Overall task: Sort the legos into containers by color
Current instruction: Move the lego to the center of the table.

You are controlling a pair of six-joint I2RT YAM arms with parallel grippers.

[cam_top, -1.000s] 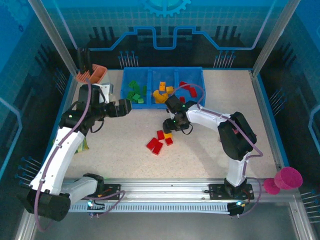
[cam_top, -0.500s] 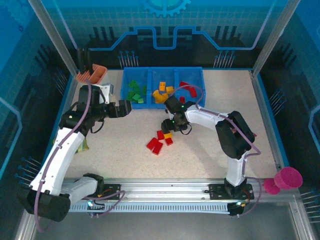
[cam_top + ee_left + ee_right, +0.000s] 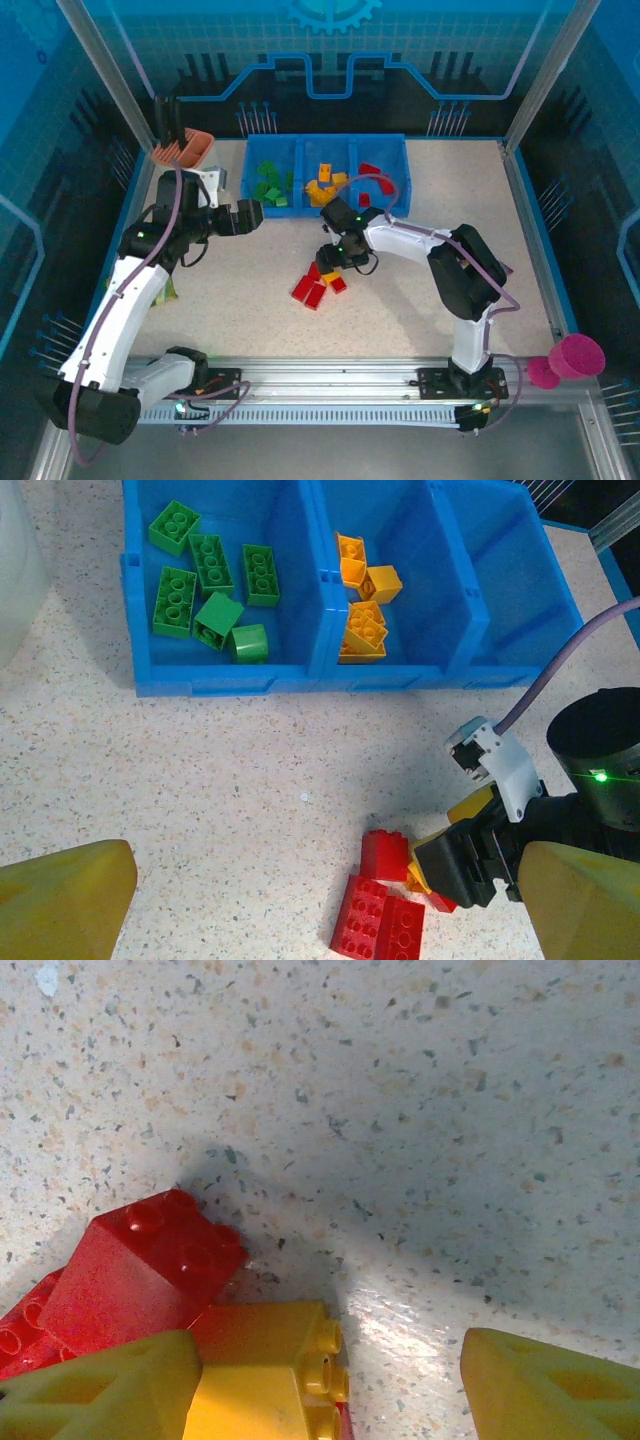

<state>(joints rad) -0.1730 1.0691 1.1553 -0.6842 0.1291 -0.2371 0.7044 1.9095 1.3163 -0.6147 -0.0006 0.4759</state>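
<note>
**Left arm.** It rises from its base at the table's near left corner, bends at the elbow and reaches right. The left gripper (image 3: 248, 215) slants down, above the table just short of the tray's left compartment. Its jaws are spread fully and hold nothing.

**Right arm.** From its base at the near edge the upper link stands up, and the forearm runs left towards the table's middle. The wrist is pitched steeply down. The right gripper (image 3: 328, 263) is low over the loose pile with its jaws partly apart. In the right wrist view one finger (image 3: 100, 1385) is against a yellow brick (image 3: 262, 1360), and the other finger (image 3: 550, 1385) stands clear of it with bare table between. The brick is not clamped.

**Tray** (image 3: 325, 139). Blue, with three compartments, set along the far edge of the table.
- Left compartment: green bricks (image 3: 210, 585).
- Middle compartment: orange-yellow bricks (image 3: 362, 625).
- Right compartment: red bricks (image 3: 375, 177).

**Loose bricks.** The red bricks of the pile (image 3: 312, 289) lie with the yellow brick near the table's middle, well short of the tray. One red brick (image 3: 140, 1280) touches the yellow one.

**Other.**
- Cup with a salmon-orange top (image 3: 190, 148), at the far left corner.
- Pink cup (image 3: 578, 356), beyond the near right corner.
</note>
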